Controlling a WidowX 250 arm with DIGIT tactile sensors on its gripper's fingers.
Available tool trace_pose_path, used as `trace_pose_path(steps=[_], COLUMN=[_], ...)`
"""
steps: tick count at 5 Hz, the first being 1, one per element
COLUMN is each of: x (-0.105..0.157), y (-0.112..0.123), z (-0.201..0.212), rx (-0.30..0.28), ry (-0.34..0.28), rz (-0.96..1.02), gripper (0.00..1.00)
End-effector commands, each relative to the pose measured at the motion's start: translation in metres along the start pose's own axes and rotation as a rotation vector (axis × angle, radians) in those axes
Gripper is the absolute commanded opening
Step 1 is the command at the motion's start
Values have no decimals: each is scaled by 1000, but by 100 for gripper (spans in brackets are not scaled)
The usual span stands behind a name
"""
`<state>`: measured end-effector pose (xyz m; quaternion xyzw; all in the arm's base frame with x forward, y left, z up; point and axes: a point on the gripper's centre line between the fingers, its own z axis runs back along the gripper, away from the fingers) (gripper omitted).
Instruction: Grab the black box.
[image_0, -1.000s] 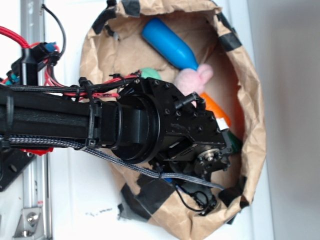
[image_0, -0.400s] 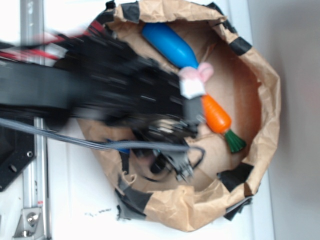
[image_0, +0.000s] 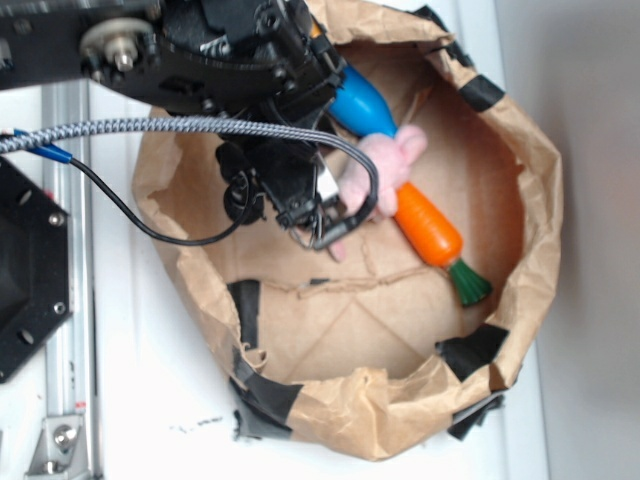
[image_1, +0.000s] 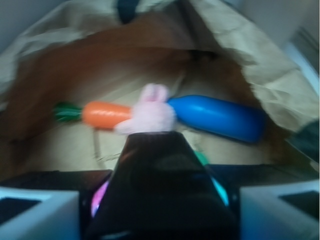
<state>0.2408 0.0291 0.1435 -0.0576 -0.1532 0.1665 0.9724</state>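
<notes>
Nearby, pink bunny (image_1: 151, 114), orange carrot (image_1: 106, 114), blue bottle (image_1: 220, 117), paper bag (image_0: 520, 250).

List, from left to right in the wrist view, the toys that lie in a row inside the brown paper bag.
Green leafy carrot top → orange plastic carrot → pink plush rabbit → blue plastic bottle-shaped toy.

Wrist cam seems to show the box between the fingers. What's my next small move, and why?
Keep the box gripped and carry on lifting it out. In the wrist view the black box fills the gap between the fingers almost edge to edge, and it has already come up with the arm.
</notes>
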Motion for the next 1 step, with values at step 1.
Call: trace_pose_path(steps=[1], x=[20], y=[-26], z=[-4], rx=[30], ry=[41], rz=[-65], gripper=[0])
